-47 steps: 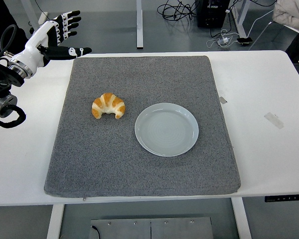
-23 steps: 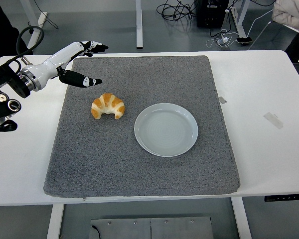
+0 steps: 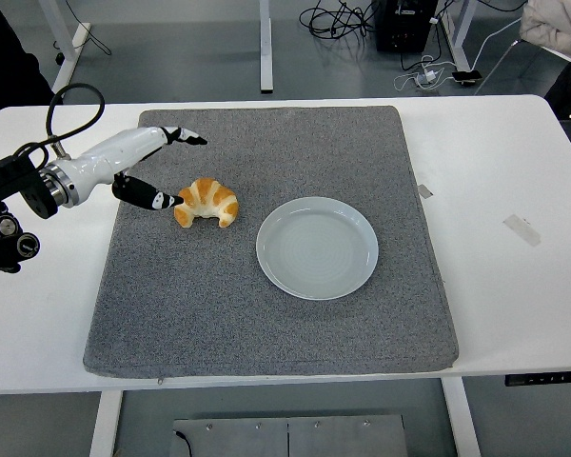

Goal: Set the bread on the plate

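A golden croissant (image 3: 207, 201) lies on the grey mat (image 3: 266, 314), left of the middle. To its right sits an empty pale plate (image 3: 317, 248), a short gap away. My left hand (image 3: 176, 169) reaches in from the left edge with its white palm and black fingertips spread open. Its thumb tip is just beside the croissant's left end, and the other fingers (image 3: 186, 137) stretch out above and behind the bread. It holds nothing. My right hand does not show in the picture.
The mat covers most of the white table (image 3: 514, 171). A strip of tape (image 3: 522, 229) lies on the table at the right. Cables and table legs show on the floor beyond the far edge.
My left hand has come down and to the right from the mat's far left corner to the croissant, staying open. Croissant and plate have not moved.
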You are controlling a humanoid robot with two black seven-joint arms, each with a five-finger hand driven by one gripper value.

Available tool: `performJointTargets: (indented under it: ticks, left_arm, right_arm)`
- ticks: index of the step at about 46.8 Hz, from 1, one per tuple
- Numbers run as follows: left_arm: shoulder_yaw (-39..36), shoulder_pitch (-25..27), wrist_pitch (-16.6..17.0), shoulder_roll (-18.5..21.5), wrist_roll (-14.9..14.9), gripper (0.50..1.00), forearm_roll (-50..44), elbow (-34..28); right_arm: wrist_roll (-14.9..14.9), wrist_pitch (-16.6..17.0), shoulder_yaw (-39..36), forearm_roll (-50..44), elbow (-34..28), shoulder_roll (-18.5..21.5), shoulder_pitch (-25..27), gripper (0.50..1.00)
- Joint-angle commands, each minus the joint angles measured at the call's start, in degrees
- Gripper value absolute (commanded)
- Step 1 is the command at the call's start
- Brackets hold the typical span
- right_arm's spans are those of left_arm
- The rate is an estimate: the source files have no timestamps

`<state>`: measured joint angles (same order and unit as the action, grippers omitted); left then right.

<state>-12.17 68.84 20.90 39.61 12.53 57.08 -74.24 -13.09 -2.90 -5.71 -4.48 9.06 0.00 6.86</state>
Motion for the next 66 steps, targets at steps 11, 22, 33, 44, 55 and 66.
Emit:
performJointTargets:
  ticks: [11, 22, 33, 44, 55, 66]
  left_arm:
    - [-2.94, -0.2, 2.3, -3.4, -0.66, 0.892, 0.05, 0.68]
    - [-3.73, -0.37, 2.74, -7.53, -0.66, 0.907, -0.13, 5.86]
    - [-3.82, -0.37, 2.74, -9.81, -0.66, 0.93, -0.22, 9.37]
    - [-3.82, -1.25, 2.74, -13.24, -0.57, 0.931, -0.39, 15.35]
    - [-3.82, -2.48, 2.74, -15.97, -0.57, 0.931, -0.75, 16.06]
    - [-3.82, -2.66, 2.74, -17.02, -0.57, 0.931, -0.75, 17.73]
  right_arm:
    - [0.0, 0.0, 0.0, -0.01, 0.0, 0.0, 0.0, 1.0]
    - [0.0, 0.0, 0.0, -0.01, 0.0, 0.0, 0.0, 1.0]
    - [0.0, 0.0, 0.0, -0.01, 0.0, 0.0, 0.0, 1.0]
    - [0.0, 0.0, 0.0, -0.01, 0.0, 0.0, 0.0, 1.0]
    - [0.0, 0.0, 0.0, -0.01, 0.0, 0.0, 0.0, 1.0]
    - [0.0, 0.0, 0.0, -0.01, 0.0, 0.0, 0.0, 1.0]
